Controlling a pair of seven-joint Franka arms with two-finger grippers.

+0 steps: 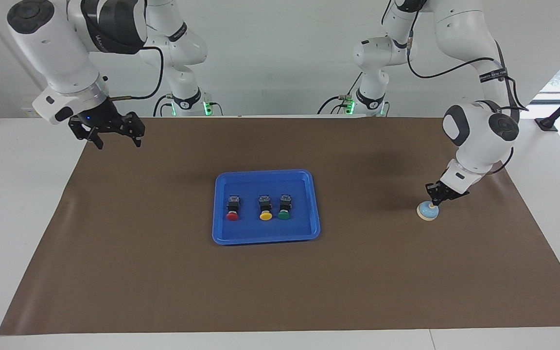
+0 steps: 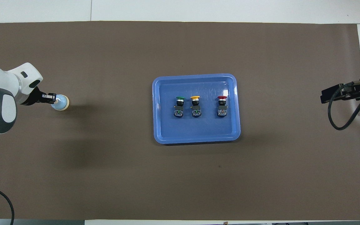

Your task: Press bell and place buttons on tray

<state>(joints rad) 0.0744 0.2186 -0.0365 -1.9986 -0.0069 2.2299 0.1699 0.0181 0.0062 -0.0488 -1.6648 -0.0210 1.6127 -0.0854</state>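
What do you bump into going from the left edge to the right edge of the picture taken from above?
Left gripper → bell → green button → yellow button → red button → right gripper. The buttons lie in the tray.

My left gripper [image 1: 434, 201], jaws closed, sits on the bell [image 1: 427, 211]; three buttons [image 1: 259, 208] lie in the tray [image 1: 265, 236].

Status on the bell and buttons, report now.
Left end effector shut, tip on the bell knob. Right end effector open, waiting over the mat's edge. Three buttons lying in the tray. Nothing in the way.
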